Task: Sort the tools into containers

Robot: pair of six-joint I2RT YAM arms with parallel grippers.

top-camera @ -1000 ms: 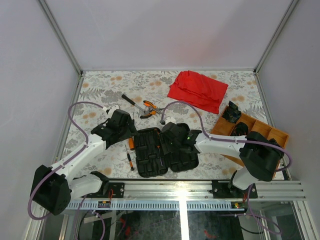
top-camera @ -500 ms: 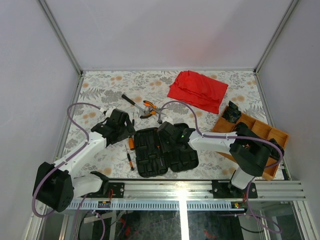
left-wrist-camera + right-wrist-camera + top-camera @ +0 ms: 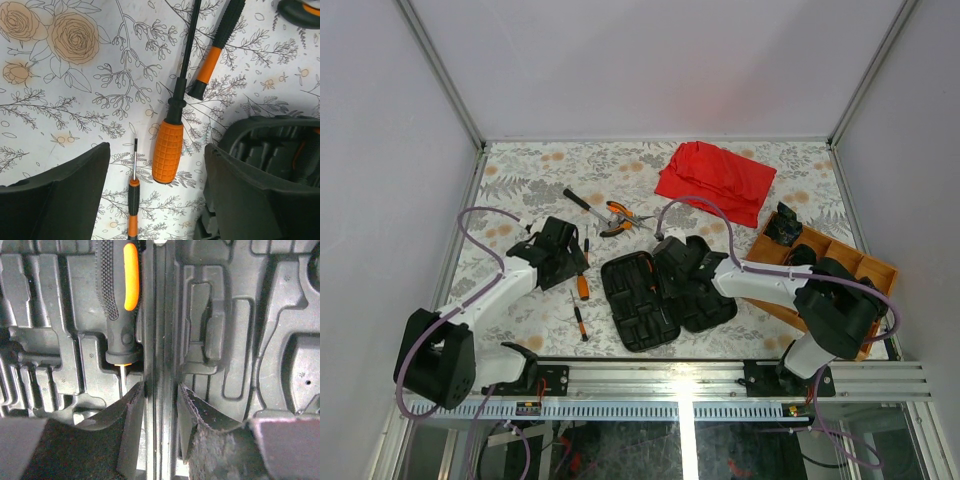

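One knurled orange-handled screwdriver (image 3: 167, 150) lengthwise inside parted left gripper (image 3: 156, 157), shaft pointing away from wrist; right gripper (image 3: 159, 402) clamped on moulded black tool case (image 3: 210, 330) hinge

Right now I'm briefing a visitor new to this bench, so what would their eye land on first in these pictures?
Probably the red cloth, bright against the floral table at the back, just right of centre. Next, the black tool case lying open near the front middle, the right gripper straddling its hinge beside one stowed screwdriver. To its left, the open left gripper hovers over an orange-handled screwdriver.
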